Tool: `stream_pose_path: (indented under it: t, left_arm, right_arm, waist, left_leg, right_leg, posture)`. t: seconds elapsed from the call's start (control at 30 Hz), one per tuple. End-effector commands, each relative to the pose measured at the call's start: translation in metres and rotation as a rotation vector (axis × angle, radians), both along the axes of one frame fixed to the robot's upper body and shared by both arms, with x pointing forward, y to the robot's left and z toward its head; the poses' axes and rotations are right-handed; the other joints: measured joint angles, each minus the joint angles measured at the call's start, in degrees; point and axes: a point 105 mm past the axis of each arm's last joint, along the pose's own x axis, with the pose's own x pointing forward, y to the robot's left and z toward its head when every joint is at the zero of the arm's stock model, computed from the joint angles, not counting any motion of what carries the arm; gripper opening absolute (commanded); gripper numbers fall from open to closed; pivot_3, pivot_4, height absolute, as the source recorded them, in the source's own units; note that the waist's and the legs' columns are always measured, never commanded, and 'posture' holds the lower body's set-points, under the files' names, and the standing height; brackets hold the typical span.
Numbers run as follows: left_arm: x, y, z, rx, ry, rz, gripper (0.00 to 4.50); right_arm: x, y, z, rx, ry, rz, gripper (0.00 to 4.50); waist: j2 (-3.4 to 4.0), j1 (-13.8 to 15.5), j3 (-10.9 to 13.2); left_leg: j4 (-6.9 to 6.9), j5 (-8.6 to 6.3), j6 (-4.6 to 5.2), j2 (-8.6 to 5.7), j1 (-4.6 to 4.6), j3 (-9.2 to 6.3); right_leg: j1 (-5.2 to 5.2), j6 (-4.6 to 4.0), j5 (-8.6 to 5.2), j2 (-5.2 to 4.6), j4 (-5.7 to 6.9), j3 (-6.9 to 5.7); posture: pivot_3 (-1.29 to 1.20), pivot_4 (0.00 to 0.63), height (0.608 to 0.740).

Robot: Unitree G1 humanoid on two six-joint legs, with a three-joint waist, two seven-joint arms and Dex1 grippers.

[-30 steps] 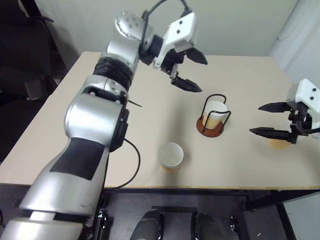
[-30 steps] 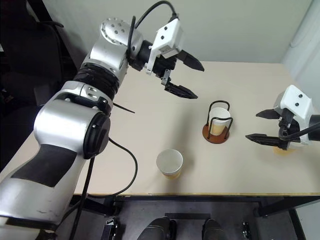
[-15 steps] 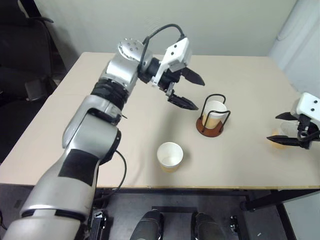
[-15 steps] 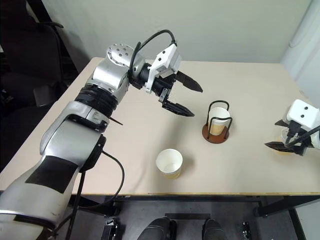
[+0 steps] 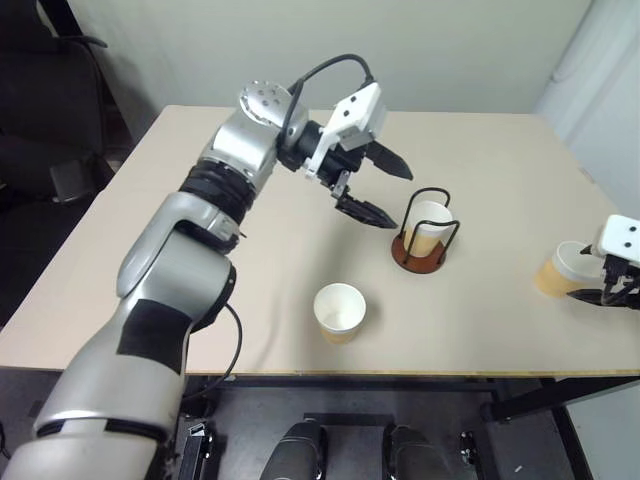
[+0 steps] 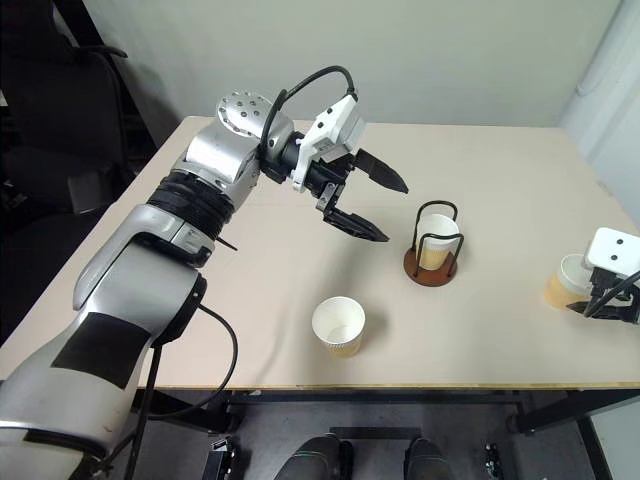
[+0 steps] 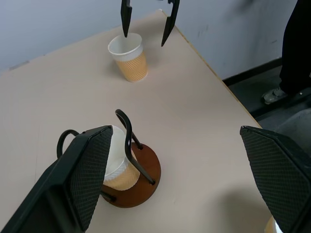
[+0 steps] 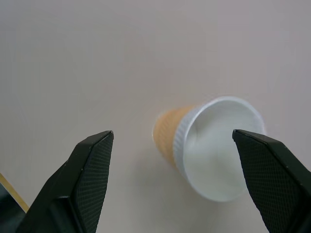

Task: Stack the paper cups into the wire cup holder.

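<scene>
On the table [image 5: 200, 300], the left pincer [image 5: 385, 190] hangs open just left of the wire cup holder [image 5: 425, 238] with one paper cup seated in it, a second cup [image 5: 340, 312] stands near the front edge, and the right pincer [image 8: 170, 179] gapes above a third cup [image 5: 560, 270] at far right.

1. My two head eyes look forward and down over the worktop [image 5: 300, 290] — same scene, slightly offset.
2. My left wrist camera faces the wire cup holder [image 7: 127, 170] closely.
3. My right wrist camera looks steeply down — paper cup [image 8: 209, 145] near.
</scene>
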Motion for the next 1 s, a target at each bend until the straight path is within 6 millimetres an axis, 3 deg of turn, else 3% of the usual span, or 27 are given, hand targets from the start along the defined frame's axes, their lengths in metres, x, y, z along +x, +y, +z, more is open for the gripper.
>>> stream_pose_path:
  t: [0.03, 0.37, 0.67, 0.77, 1.0]
  left_arm:
    - [-0.008, -0.001, 0.011, -0.007, -0.036, -0.060, 4.48]
    - [-0.011, -0.001, 0.012, -0.012, -0.032, -0.073, 4.48]
    - [-0.016, 0.001, 0.014, -0.015, -0.020, -0.092, 4.48]
    - [-0.017, 0.002, 0.014, -0.016, -0.020, -0.092, 4.50]
    - [-0.018, 0.003, 0.013, -0.003, -0.018, -0.101, 4.50]
  right_arm:
    - [0.006, -0.002, 0.006, -0.052, -0.028, 0.021, 3.99]
    - [0.019, -0.008, -0.008, -0.065, 0.006, 0.022, 3.99]
    - [0.019, -0.014, -0.017, -0.076, 0.065, 0.021, 3.99]
    - [0.019, -0.014, -0.018, -0.072, 0.070, 0.021, 3.35]
    - [0.017, -0.013, -0.019, -0.065, 0.085, 0.015, 0.77]
  waist:
    - [0.00, 0.0, 0.0]
    - [0.00, 0.1, 0.0]
    - [0.00, 0.0, 0.0]
    - [0.00, 0.0, 0.0]
    - [0.01, 0.0, 0.0]
  left_leg:
    - [0.01, 0.00, 0.00, 0.00, 0.00, 0.00]
    - [-0.01, -0.03, 0.05, 0.00, -0.03, -0.02]
    - [-0.03, -0.07, 0.05, 0.01, -0.04, -0.01]
    - [-0.04, -0.08, 0.03, 0.01, -0.03, -0.03]
    - [-0.04, -0.11, -0.02, 0.01, -0.03, -0.04]
  right_leg:
    - [0.00, 0.01, 0.01, -0.01, 0.00, 0.01]
    - [0.01, 0.01, 0.01, -0.02, -0.07, -0.01]
    - [0.03, -0.03, 0.02, -0.02, -0.16, -0.02]
    - [0.03, -0.07, 0.01, -0.02, -0.16, -0.02]
    - [0.03, -0.13, 0.00, -0.02, -0.17, -0.02]
  posture:
    - [0.00, 0.150, 0.740]
    - [0.00, 0.150, 0.740]
    - [0.00, 0.150, 0.740]
    - [0.00, 0.150, 0.740]
    - [0.00, 0.150, 0.740]
